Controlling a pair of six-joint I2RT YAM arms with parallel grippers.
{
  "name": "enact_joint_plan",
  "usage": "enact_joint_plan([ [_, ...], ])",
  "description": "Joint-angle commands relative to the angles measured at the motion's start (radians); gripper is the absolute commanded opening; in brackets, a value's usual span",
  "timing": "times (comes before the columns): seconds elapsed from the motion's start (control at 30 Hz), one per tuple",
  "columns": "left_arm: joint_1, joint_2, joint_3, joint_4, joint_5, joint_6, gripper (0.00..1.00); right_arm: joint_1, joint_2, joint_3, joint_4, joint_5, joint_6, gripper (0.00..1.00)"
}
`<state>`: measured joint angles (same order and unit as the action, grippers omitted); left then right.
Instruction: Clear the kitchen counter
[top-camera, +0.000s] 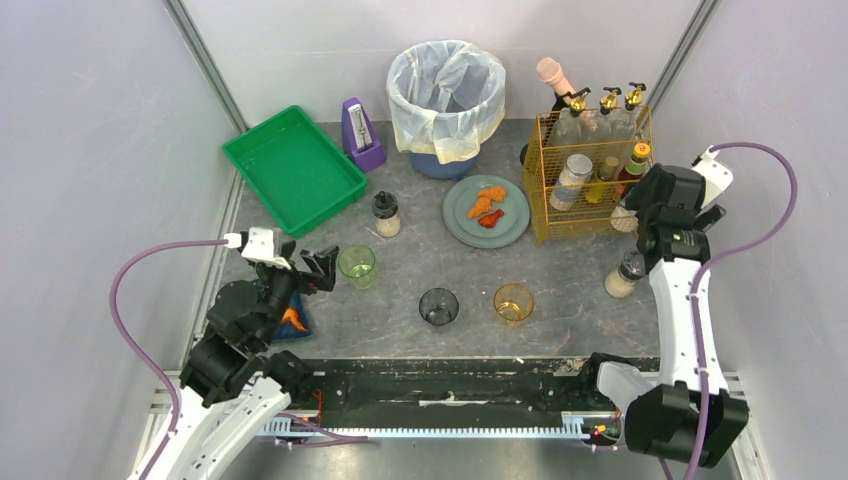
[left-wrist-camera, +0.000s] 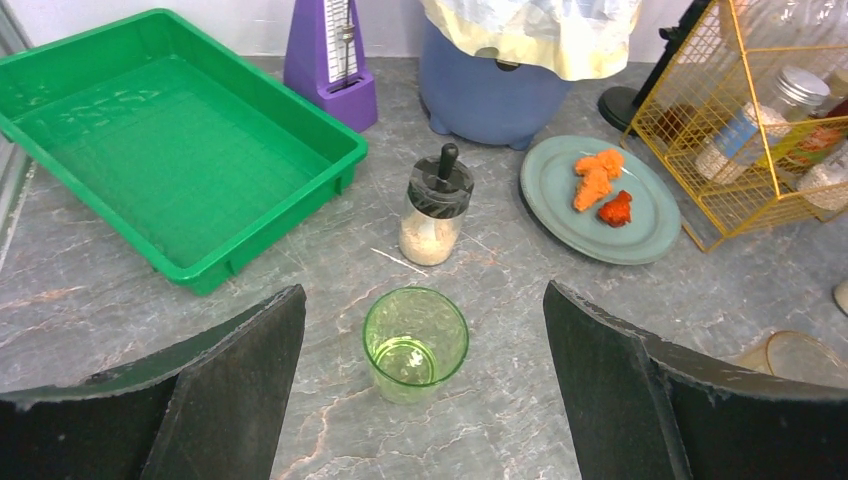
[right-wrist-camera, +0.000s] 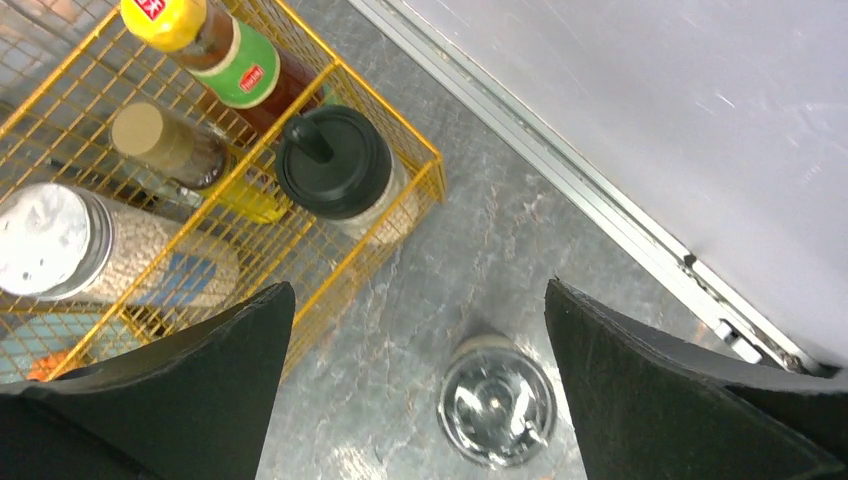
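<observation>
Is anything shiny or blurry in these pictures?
Right wrist view: the silver jar lid glints with glare and looks slightly soft. Left wrist view: the green cup is sharp. Top view: even light, only faint shadows.

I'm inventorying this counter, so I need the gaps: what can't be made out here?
- Top view: orange item, mostly hidden under the left arm.
- Left wrist view: amber glass, cut off by the right edge.
- Right wrist view: yellow-capped bottle, cut by the top edge; label unreadable.
</observation>
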<state>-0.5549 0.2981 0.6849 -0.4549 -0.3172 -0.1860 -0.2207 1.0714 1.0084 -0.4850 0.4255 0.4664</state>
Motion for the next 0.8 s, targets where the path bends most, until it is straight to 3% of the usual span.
enact_joint_plan([
  [0.0,-0.046,0.005,0.002,0.034,-0.038,0.025,0.94,-0.004,-0.069,-0.019,-0.186,0.027,0.049,0.98],
  [0.27,-0.088,0.005,0.000,0.035,-0.042,0.027,0.94,-0.005,-0.140,-0.141,-0.250,-0.013,0.057,0.98],
  [0.53,-0.095,0.005,0.000,0.033,-0.043,0.026,0.94,-0.005,-0.117,-0.232,-0.189,-0.042,0.064,0.98],
  [0.77,-0.096,0.004,-0.002,0.033,-0.052,0.030,0.94,-0.006,-0.052,-0.251,-0.120,-0.066,0.064,0.84],
])
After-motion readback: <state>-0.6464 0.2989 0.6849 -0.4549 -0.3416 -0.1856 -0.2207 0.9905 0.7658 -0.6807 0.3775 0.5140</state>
